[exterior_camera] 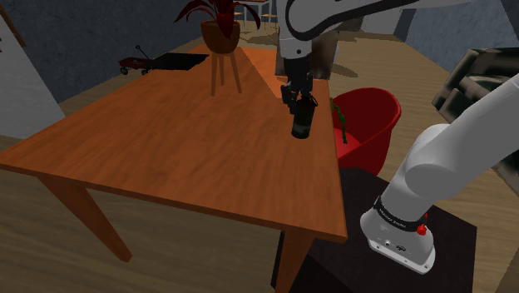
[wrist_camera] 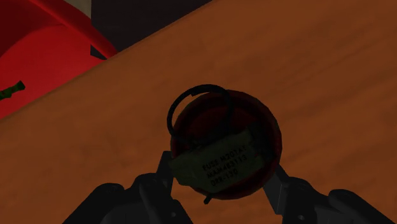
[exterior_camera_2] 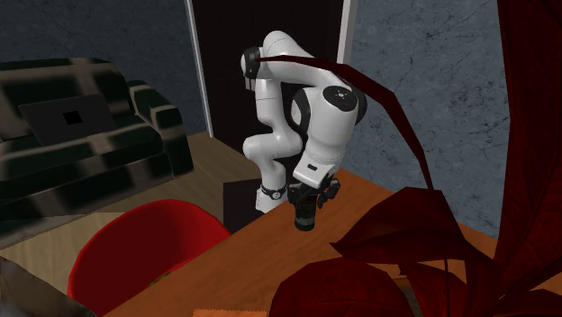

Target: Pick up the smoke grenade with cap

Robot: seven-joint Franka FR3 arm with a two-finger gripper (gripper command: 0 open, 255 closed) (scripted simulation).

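The smoke grenade (exterior_camera: 300,122) is a dark upright cylinder near the wooden table's (exterior_camera: 166,150) right edge in the shoulder view. My black gripper (exterior_camera: 299,105) comes down onto its top and is shut on it. In the wrist view I look down on the grenade's dark red cap (wrist_camera: 245,127), with a thin pull ring and an olive printed lever; the fingers (wrist_camera: 277,183) clasp it from both sides. In the second exterior view the grenade (exterior_camera_2: 304,216) hangs under the gripper (exterior_camera_2: 305,200) by the table edge. I cannot tell whether its base touches the table.
A potted red plant (exterior_camera: 220,33) on a small wooden stool stands at the table's far end. A red chair (exterior_camera: 370,116) sits just beyond the table edge beside the grenade. A toy wagon (exterior_camera: 133,64) lies on the floor far off. Red leaves (exterior_camera_2: 405,243) crowd the second exterior view's foreground.
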